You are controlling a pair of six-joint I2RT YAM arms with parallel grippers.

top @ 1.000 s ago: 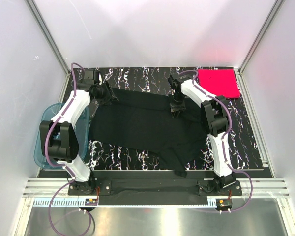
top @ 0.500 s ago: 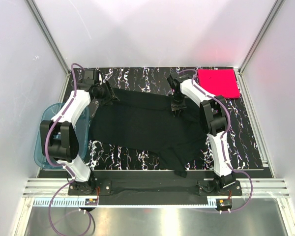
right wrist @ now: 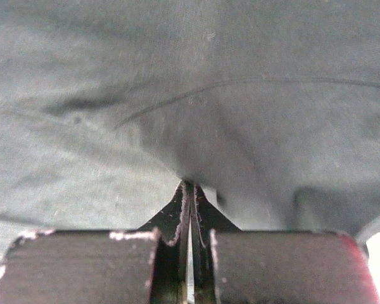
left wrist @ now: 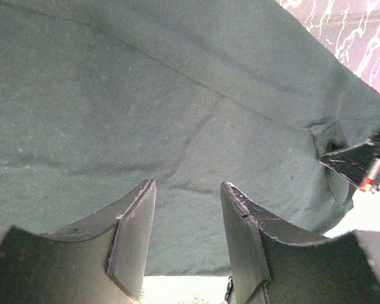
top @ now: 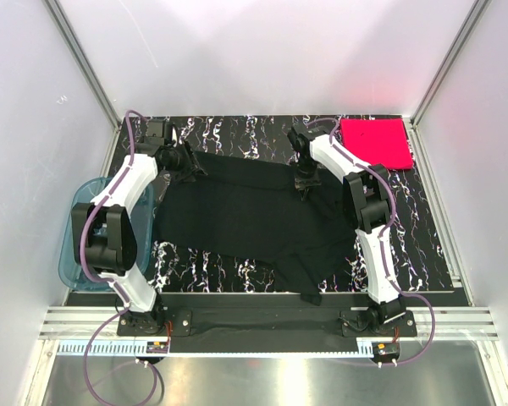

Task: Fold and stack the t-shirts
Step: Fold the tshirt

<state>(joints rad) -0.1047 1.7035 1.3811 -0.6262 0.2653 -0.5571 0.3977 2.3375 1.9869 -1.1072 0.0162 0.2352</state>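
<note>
The large black t-shirt [top: 237,216] lies spread across the marbled black table [top: 237,135], with a bunched flap at its near edge. The bright pink-red t-shirt [top: 374,141] is a neat folded square at the back right corner. My left gripper [top: 189,165] is at the black shirt's far left corner; in the left wrist view the gripper [left wrist: 187,190] is open, with the black t-shirt [left wrist: 145,107] lying past its fingers [left wrist: 133,234]. My right gripper [top: 304,186] is at the shirt's far right edge; in the right wrist view the gripper [right wrist: 190,185] is shut, pinching a peak of the black t-shirt [right wrist: 196,95].
A translucent blue plastic tub [top: 74,245] stands off the table's left edge beside the left arm. White walls with metal posts enclose the table at the back and sides. The right gripper's tip [left wrist: 358,161] shows in the left wrist view.
The left arm has shifted slightly toward the back, its gripper staying at the shirt's far left corner. The right gripper has closed, staying nearly in place.
</note>
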